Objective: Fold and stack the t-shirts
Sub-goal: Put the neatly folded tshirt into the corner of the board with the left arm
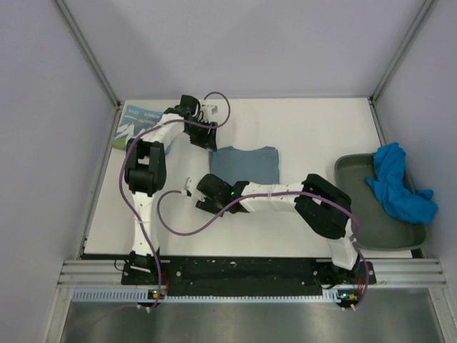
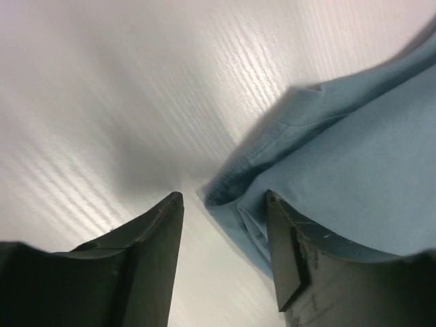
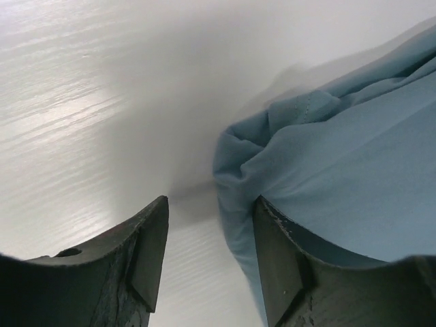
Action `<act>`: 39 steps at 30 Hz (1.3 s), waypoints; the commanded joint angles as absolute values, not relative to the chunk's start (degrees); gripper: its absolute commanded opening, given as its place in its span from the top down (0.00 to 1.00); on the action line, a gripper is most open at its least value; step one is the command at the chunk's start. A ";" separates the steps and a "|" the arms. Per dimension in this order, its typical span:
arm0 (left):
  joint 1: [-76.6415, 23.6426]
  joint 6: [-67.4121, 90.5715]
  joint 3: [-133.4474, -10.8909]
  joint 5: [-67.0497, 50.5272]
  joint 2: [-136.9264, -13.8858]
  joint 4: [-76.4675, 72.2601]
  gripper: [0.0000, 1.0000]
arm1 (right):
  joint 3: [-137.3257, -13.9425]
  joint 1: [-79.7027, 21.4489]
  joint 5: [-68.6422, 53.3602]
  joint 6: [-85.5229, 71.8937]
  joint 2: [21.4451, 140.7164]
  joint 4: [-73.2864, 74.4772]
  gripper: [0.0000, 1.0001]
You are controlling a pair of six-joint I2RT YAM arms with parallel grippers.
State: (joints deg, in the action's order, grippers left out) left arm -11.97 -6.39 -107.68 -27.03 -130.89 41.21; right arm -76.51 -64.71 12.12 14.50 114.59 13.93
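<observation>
arms (image 1: 145, 214): white links, black joints | cables (image 1: 187, 230): purple loops | right forearm: green light (image 1: 233, 193) | tool fingers (image 3: 146, 262): matte black, scuffed

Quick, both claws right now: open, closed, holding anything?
Left claw: open around a corner of the folded slate-blue cloth t-shirt, not gripping.
Right claw: open at another corner, not gripping.

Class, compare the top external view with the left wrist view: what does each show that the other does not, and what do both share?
Only the top external view: both arms, the bright blue t-shirt heaped in the tray, and a teal t-shirt with white print at the far left corner.
Only the left wrist view: the open gap of the left gripper close up, with a seamed corner of the slate-teal t-shirt beside one finger.
Both: that t-shirt, the left gripper and the white table.
</observation>
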 commanded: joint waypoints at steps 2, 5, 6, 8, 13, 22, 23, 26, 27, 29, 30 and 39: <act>-10.99 -7.39 -109.78 -20.57 -123.41 35.60 0.37 | -77.35 -66.19 6.24 11.08 104.35 14.50 0.46; -10.20 -3.62 -106.45 -18.99 -118.23 32.44 0.25 | -74.81 -62.94 3.96 6.52 97.50 13.19 0.44; -9.85 -1.17 -104.26 -19.07 -116.30 31.13 0.24 | -73.23 -60.84 2.91 4.15 94.86 12.84 0.43; -9.32 3.67 -98.30 -19.68 -111.47 29.28 0.23 | -69.63 -56.19 0.97 0.45 90.03 12.31 0.43; -10.37 10.62 -77.47 -22.85 -100.21 22.15 0.18 | -58.55 -43.71 -1.22 -8.69 79.91 11.51 0.39; -12.39 15.02 -64.60 -27.59 -101.85 18.02 0.09 | -45.10 -29.98 -3.87 -11.60 69.27 10.55 0.38; -12.57 15.90 -64.69 -28.82 -103.26 17.93 0.09 | -44.39 -29.45 -3.78 -11.60 68.39 10.55 0.38; -13.71 18.01 -64.86 -32.59 -107.21 17.06 0.14 | -42.54 -28.57 -3.43 -11.43 66.10 10.55 0.38; -14.06 19.24 -64.95 -33.74 -108.62 16.62 0.16 | -42.19 -28.30 -3.43 -11.51 65.57 10.46 0.38; -14.50 20.91 -65.21 -36.64 -111.08 15.21 0.29 | -41.75 -27.78 -3.43 -11.51 64.52 10.63 0.38; -14.50 21.61 -65.74 -38.30 -112.57 14.94 0.38 | -41.66 -27.69 -3.34 -11.43 64.08 10.63 0.38; -12.31 18.38 -71.01 -47.46 -113.12 17.48 1.00 | -41.84 -26.19 -2.99 -10.72 62.31 11.34 0.38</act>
State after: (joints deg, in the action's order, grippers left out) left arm -13.52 21.23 -67.83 -43.48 -114.17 15.14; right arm -41.98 -27.18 -2.90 -10.74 63.90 12.82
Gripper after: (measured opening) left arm 0.035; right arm 0.618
